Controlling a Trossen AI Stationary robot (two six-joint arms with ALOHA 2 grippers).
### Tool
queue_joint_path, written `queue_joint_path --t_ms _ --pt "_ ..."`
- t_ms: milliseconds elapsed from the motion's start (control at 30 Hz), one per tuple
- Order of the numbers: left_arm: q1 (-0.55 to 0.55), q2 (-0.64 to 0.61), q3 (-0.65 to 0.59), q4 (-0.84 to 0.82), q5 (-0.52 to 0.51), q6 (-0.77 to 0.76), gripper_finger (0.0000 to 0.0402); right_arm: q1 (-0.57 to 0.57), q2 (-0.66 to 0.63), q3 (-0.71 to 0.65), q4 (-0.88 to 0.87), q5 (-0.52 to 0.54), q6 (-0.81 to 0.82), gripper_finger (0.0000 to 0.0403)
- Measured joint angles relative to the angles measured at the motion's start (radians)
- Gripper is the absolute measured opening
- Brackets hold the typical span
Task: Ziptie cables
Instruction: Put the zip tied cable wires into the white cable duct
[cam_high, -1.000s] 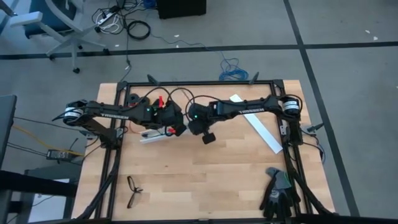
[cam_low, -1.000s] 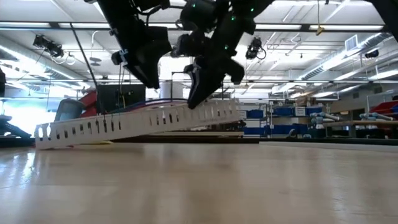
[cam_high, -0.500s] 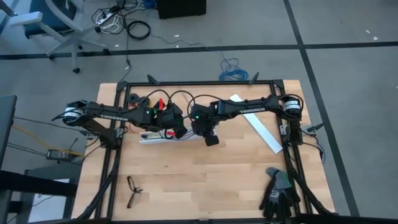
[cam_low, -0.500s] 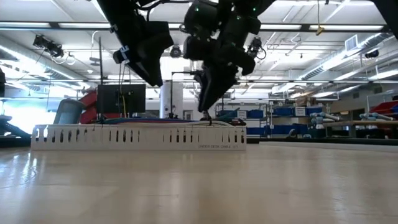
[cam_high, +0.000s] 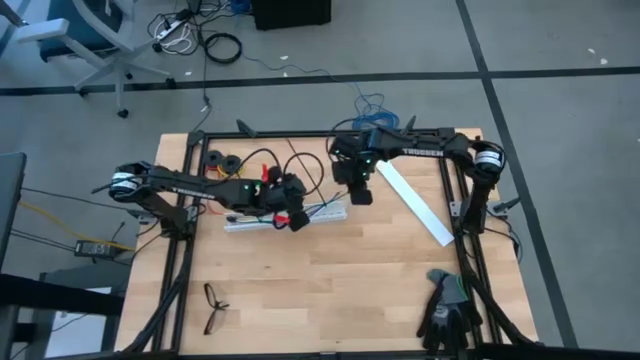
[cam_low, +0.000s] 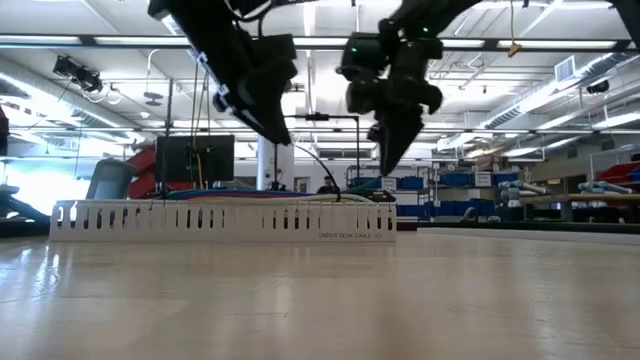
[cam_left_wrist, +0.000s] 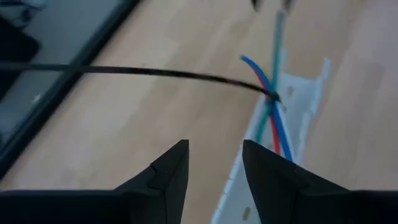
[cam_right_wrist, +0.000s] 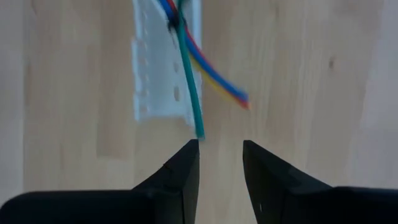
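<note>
A: Left claw (cam_high: 297, 221)?
B: Fingers parted, holding nothing, hovering over the slotted strip (cam_high: 250, 223) near its middle.
A: The cables (cam_high: 322, 209)?
B: Lying lengthwise in that strip, a ziptie (cam_left_wrist: 155, 73) looped round them, ends sticking out past its right end.
A: Right claw (cam_high: 362, 197)?
B: Slightly parted, empty, just beyond the strip's right end.

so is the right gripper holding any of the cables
No, the right gripper stands open and empty, with the cables lying ahead of it in the white slotted strip.
</note>
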Motion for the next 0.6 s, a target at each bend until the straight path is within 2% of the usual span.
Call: queue_joint_path --t_ms 200,367,533,600 --pt "0.036 0.022 -0.106 0.118 0.091 0.046 0.0161 -0.091 -0.124 -0.188 0.104 -0.069 -0.012 0.011" --pt "0.086 0.022 -0.187 0.224 0.357 0.112 0.0161 -0.128 -0.2 -0.345 0.281 -0.165 0.029 0.011" --pt "0.112 0.02 -0.192 0.263 0.391 0.112 0.0161 -0.075 -0.174 -0.381 0.438 -0.176 -0.005 0.011" --pt "0.113 0.018 -0.193 0.277 0.402 0.113 0.0161 -0.055 -0.172 -0.381 0.495 -0.151 -0.022 0.011"
